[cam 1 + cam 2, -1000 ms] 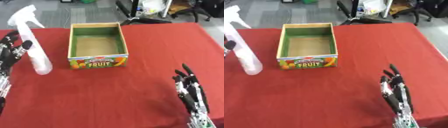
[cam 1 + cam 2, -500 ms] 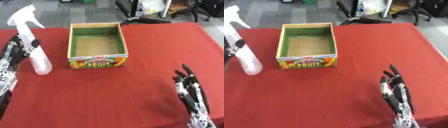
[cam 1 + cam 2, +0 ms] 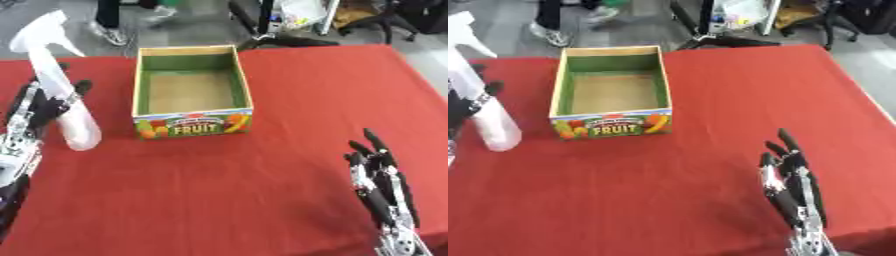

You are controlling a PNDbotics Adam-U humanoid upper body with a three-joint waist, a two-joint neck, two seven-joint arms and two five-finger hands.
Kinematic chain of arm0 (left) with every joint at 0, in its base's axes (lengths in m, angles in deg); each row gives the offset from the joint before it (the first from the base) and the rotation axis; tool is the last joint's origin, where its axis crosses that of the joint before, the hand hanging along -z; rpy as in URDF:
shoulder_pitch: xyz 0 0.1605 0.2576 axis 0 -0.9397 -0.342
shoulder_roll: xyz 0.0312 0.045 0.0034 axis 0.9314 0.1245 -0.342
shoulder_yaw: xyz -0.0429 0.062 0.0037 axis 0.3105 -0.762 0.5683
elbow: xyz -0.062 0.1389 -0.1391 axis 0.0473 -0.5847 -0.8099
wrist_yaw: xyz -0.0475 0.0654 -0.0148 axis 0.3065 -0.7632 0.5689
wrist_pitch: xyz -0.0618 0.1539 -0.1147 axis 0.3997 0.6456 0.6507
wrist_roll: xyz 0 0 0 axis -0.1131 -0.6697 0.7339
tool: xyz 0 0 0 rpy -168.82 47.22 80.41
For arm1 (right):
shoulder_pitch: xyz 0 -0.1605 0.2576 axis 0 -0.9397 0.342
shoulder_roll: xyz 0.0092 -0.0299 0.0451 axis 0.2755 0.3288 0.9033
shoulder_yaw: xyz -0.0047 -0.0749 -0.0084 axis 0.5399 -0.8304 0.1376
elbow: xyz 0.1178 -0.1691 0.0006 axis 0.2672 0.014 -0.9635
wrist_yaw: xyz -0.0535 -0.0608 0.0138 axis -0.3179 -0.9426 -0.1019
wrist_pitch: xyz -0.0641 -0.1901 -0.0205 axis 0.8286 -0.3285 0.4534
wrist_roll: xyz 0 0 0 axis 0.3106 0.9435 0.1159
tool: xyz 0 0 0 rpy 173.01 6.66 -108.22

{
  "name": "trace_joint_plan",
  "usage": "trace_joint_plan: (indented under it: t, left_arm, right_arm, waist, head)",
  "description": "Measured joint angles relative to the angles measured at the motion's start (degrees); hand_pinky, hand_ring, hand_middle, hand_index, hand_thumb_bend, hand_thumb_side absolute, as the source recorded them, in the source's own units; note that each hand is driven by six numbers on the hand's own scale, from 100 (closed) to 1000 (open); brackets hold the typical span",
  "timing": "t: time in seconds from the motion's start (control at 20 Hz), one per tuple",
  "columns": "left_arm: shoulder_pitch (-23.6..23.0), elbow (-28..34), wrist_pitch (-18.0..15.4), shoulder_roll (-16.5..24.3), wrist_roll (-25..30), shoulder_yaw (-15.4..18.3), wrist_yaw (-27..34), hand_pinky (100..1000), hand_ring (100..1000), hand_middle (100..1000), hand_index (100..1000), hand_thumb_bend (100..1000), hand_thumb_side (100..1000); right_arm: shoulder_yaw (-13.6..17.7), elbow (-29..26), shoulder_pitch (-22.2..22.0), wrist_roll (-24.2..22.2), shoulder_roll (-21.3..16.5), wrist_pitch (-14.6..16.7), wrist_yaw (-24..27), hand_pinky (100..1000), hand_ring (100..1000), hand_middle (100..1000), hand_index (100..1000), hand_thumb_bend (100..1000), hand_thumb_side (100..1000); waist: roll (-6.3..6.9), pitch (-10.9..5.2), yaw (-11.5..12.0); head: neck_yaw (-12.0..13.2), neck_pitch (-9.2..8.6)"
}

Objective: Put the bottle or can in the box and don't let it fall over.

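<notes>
While the left hand point(image 3: 37, 112) moved its open fingers around the upright bottle point(image 3: 63, 95) left of the box point(image 3: 191, 91), the right hand point(image 3: 381, 185) rested with fingers straight.

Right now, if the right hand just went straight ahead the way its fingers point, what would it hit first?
Probably nothing. The right hand is open, fingers pointing up and away over bare red table. The fruit box sits well to its left, so the way looks free, though depth is unclear.

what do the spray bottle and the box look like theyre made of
Spray bottle: likely plastic, translucent white with a matte, milky body and opaque white trigger head. Box: looks like thin wood, brown bare floor inside, green inner walls, glossy printed fruit label on the front.
</notes>
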Motion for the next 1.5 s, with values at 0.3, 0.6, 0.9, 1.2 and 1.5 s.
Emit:
trace_joint_plan:
  t: [0.3,0.6,0.9,1.2,1.5]
  left_arm:
    - [0.0,-0.4,0.3,0.0,0.5,-0.3,-0.7,619,1000,714,739,607,167]
    - [0.1,-0.8,-0.4,0.0,2.9,-0.3,-1.3,413,1000,461,565,230,100]
    - [0.3,-1.1,-1.0,0.0,2.3,-0.3,-1.7,226,1000,247,361,100,100]
    - [3.1,0.1,-1.7,0.6,-0.1,-0.3,-0.8,220,1000,245,355,100,100]
    - [10.9,-0.3,-2.4,1.3,-0.8,-1.8,1.2,224,1000,253,364,100,100]
  right_arm:
    - [0.0,0.0,0.2,0.0,0.0,0.0,0.0,797,893,1000,953,100,470]
    - [0.0,0.0,0.2,0.0,0.0,0.0,0.0,797,893,1000,953,100,470]
    - [0.0,0.0,0.2,0.0,0.0,0.0,0.1,797,893,1000,952,100,470]
    - [0.0,0.0,0.3,-0.1,0.0,0.0,0.1,797,893,1000,953,100,470]
    - [-0.8,0.1,1.2,-0.8,0.0,-0.1,0.3,797,893,1000,953,100,470]
  waist:
    - [0.01,0.0,0.0]
    - [0.01,0.0,0.0]
    - [0.01,0.0,0.0]
    - [-0.04,0.0,-0.6]
    - [-0.06,0.62,-3.2]
  head:
    - [0.0,0.0]
    - [0.0,0.01]
    - [0.0,0.01]
    - [0.0,0.01]
    - [0.6,-0.04]
